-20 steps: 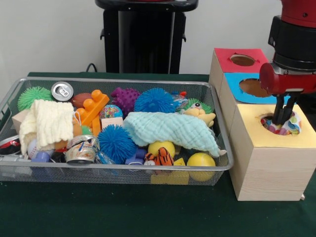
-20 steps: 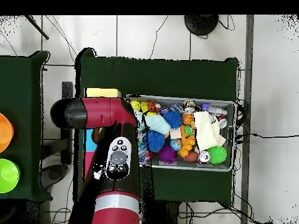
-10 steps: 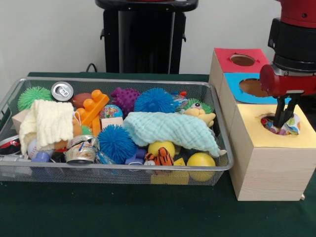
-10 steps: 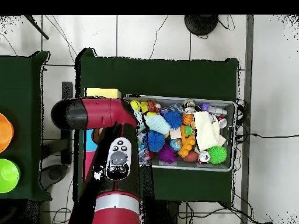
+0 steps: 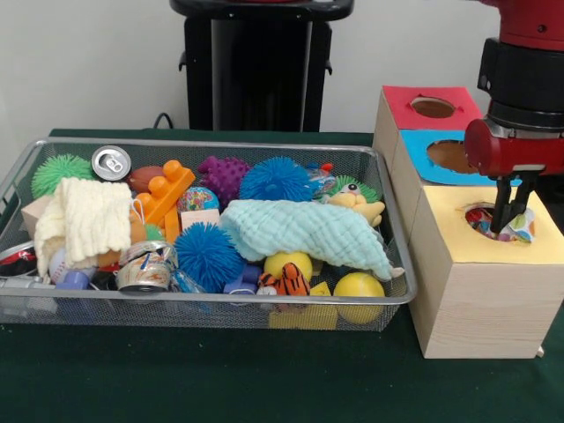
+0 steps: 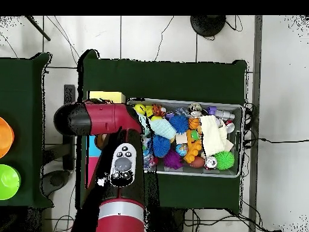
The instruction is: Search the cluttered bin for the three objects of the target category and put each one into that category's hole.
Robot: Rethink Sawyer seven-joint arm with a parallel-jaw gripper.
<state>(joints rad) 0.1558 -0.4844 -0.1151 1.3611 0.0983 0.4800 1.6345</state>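
Multicoloured patterned cloth (image 5: 520, 226) in yellow hole (image 5: 493, 220)

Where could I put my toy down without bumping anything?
The green table in front of the wire bin is bare. The bin is packed with toys and cloths. The yellow box is busy too: the gripper is at its hole.

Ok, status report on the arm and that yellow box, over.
Gripper down in the yellow box's hole. Patterned cloth in the hole, grip unclear. Nothing blocking.
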